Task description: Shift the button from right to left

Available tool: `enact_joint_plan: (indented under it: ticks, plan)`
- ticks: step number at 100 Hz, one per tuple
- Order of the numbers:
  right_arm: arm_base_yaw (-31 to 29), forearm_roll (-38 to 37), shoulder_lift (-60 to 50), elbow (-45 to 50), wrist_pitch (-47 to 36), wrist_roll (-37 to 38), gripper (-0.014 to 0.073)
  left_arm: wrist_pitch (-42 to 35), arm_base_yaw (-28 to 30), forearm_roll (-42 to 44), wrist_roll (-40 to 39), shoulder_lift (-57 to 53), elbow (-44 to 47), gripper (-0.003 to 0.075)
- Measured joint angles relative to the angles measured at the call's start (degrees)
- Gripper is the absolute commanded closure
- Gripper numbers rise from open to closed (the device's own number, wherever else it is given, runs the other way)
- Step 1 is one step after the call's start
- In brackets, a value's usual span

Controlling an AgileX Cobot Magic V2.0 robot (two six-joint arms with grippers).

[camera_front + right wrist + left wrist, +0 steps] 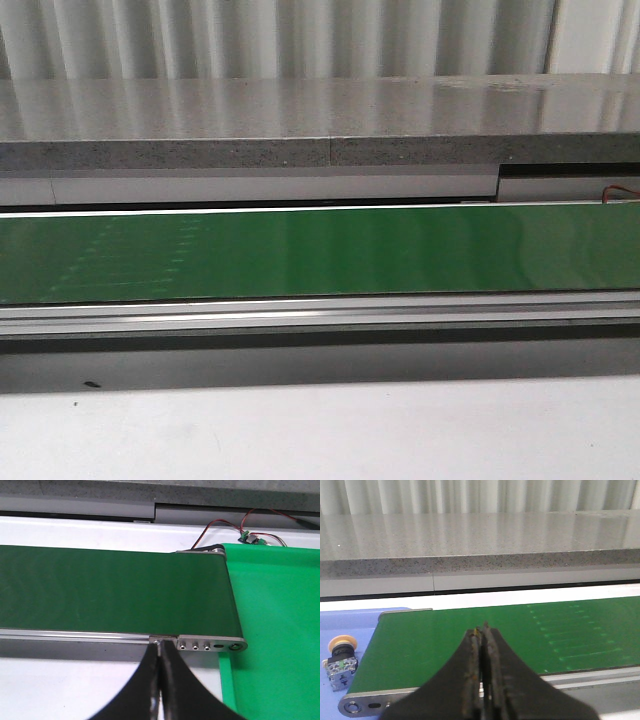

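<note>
The button (341, 659), with a yellow head, black collar and blue-grey block with a green mark, lies on a blue surface (345, 625) just past the left end of the green conveyor belt (470, 635). It shows only in the left wrist view. My left gripper (482, 628) is shut and empty above the belt, to the right of the button. My right gripper (159, 643) is shut and empty over the belt's near rail, close to the belt's right end (212, 645). Neither gripper shows in the front view.
The belt (320, 250) runs across the front view, with a grey stone ledge (320, 120) behind and a white table (320, 430) in front. A bright green mat (275, 630) lies past the belt's right end. Red and black wires and a small board (248, 537) sit behind it.
</note>
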Motion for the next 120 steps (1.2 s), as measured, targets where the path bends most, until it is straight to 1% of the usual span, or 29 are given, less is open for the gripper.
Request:
enact_joint_plan:
  ticks: [27, 42, 53, 66, 77, 91, 99, 120]
  plan:
    - [0.0, -3.0, -0.2, 0.2, -0.1, 0.0, 0.0643, 0.0, 0.0, 0.0, 0.0, 0.0, 0.0, 0.0741]
    - [0.0, -3.4, -3.2, 1.6, -1.8, 0.0, 0.0643, 0.0, 0.0, 0.0, 0.0, 0.0, 0.0, 0.0741]
    - [0.0, -3.5, -5.7, 5.9, -8.9, 0.1, 0.0643, 0.0, 0.0, 0.0, 0.0, 0.0, 0.0, 0.0741]
    - [0.0, -3.6, -10.6, 14.6, -19.1, 2.0, 0.0643, 0.0, 0.0, 0.0, 0.0, 0.0, 0.0, 0.0741]
    - [0.0, -3.7, -15.7, 21.4, -24.7, 3.3, 0.0643, 0.0, 0.0, 0.0, 0.0, 0.0, 0.0, 0.0741]
    - [0.0, -6.1, -20.2, 23.5, -23.5, 3.6, 0.0643, 0.0, 0.0, 0.0, 0.0, 0.0, 0.0, 0.0741]
    - [0.0, -7.4, -20.5, 23.5, -23.5, 3.6, 0.0643, -0.1, 0.0, 0.0, 0.0, 0.0, 0.0, 0.0741]
    - [0.0, -7.8, -20.5, 23.5, -23.5, 3.6, 0.0643, -0.1, 0.0, 0.0, 0.0, 0.0, 0.0, 0.0741]
